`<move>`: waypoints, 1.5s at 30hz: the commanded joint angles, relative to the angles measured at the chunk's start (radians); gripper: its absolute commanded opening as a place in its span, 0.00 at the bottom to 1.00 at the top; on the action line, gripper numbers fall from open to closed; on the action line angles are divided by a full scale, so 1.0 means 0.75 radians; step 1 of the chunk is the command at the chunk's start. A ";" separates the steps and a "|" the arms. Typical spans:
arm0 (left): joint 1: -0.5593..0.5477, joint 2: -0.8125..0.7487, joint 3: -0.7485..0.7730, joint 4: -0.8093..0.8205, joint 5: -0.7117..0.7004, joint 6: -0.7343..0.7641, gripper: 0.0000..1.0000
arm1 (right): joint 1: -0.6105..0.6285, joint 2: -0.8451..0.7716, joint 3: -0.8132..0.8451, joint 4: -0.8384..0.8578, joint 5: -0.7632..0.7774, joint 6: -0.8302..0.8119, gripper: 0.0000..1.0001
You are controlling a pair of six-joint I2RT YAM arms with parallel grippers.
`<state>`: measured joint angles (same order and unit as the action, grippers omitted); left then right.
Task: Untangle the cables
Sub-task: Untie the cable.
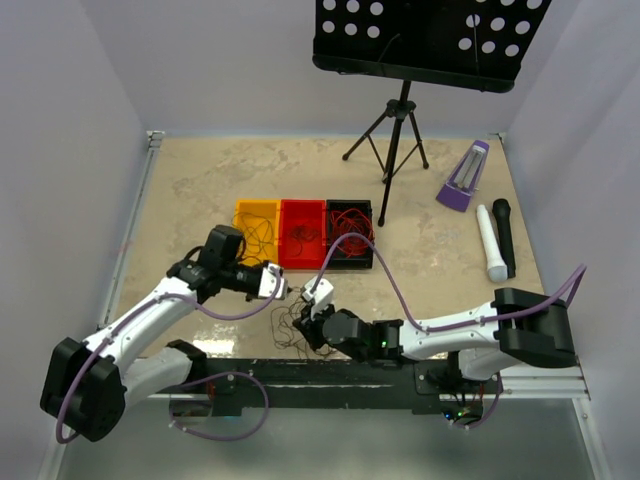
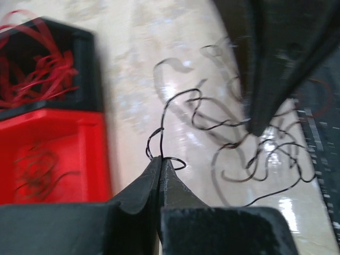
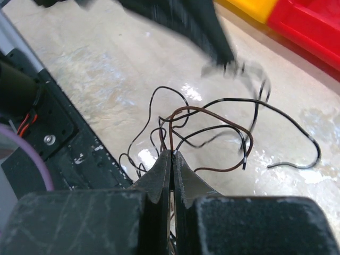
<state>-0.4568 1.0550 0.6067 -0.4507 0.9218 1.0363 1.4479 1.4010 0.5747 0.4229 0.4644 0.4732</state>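
Dark brown-black cables are lying in a loose tangle on the near middle of the bench, just beyond the black rail that is carrying the arm bases. Both arms are reaching into this knot.

The left claw is reaching in from the left with its jaws pressed fully together. In the left wrist view a thin black strand of the cables is looping right at the tips of the left claw, pinched between them.

The right claw is reaching in from the right, also closed tight. In the right wrist view brown and black strands of the cables are running into the tips of the right claw, so it is gripping them too. The two claws are sitting near each other, with the curls spreading over the bench between and around them.

Farther back, a yellow tray, a red tray and a black tray are standing side by side. Red cables are resting in the black one, and dark ones are resting in the red one.
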 commanded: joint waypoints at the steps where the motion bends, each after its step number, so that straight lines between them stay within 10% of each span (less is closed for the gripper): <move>1: 0.112 -0.071 0.134 0.243 -0.202 -0.228 0.00 | -0.014 -0.007 0.011 -0.048 0.111 0.189 0.00; 16: 0.253 -0.210 0.577 -0.160 -0.143 -0.197 0.00 | -0.131 0.269 0.033 -0.257 0.029 0.614 0.01; 23: 0.251 -0.328 0.768 -0.064 -0.229 -0.332 0.00 | -0.143 0.182 -0.011 -0.243 0.027 0.668 0.60; 45: 0.251 -0.310 1.212 0.034 -0.069 -0.641 0.00 | -0.184 -0.378 -0.059 -0.269 0.129 0.447 0.63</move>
<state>-0.2722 0.8089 1.4967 -0.3977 0.8211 0.5842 1.3106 1.3006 0.5037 0.1780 0.4873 0.9382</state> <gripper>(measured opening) 0.011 0.624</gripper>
